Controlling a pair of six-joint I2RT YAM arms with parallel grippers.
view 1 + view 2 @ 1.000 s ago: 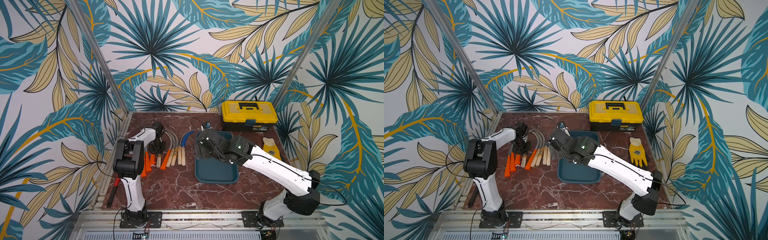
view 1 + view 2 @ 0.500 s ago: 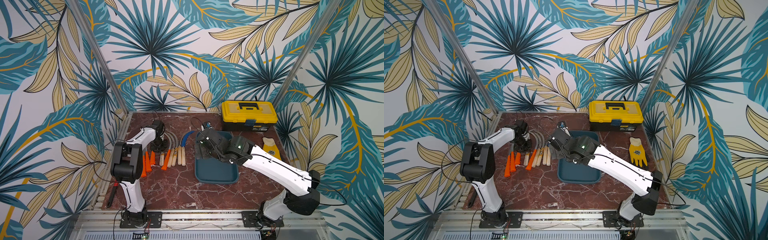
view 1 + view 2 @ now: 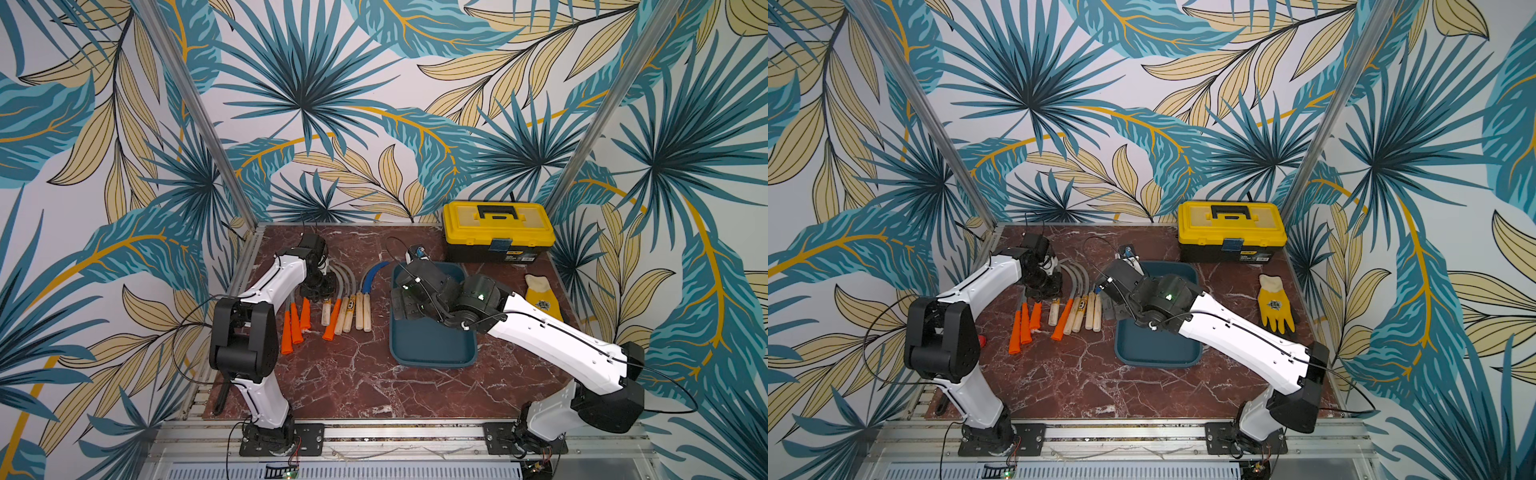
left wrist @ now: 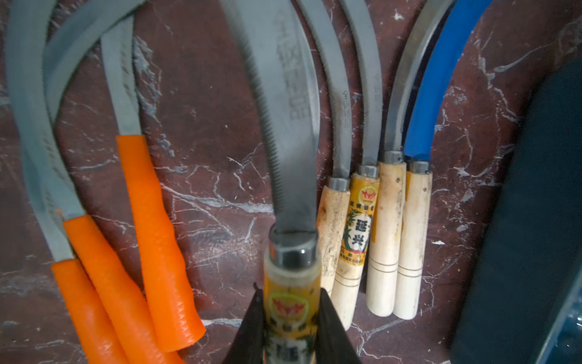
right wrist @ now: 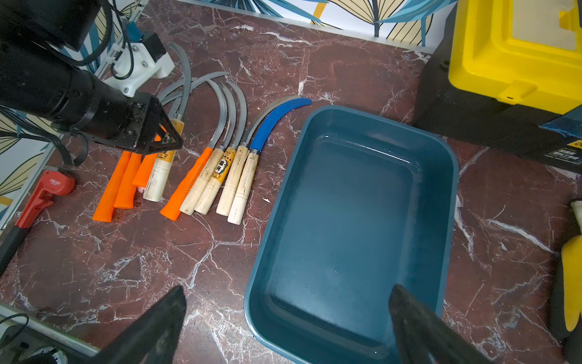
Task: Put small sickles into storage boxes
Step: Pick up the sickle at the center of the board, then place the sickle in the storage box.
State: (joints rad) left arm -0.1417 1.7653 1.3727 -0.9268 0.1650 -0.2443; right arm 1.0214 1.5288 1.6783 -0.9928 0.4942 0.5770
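step: pick 1st sickle [image 4: 289, 126] | left gripper [image 4: 289, 289] clamped on its wood handle, in row [image 3: 345, 307] beside empty tray [image 5: 346, 220] | right gripper [image 5: 286, 291] spread wide over tray | next: lift clear, carry to tray

Two slender robot arms, left arm [image 3: 279, 277] and right arm [image 3: 557, 338], in smooth white shells with bulky matte-black joint housings [image 3: 243, 336]. Thin black cables [image 3: 173, 353] looped alongside each. Small green indicator light [image 3: 480, 296] on one black joint. Black base plates [image 3: 311, 436] bolted with silver screws. Black wedge-shaped gripper fingers [image 5: 419, 327].
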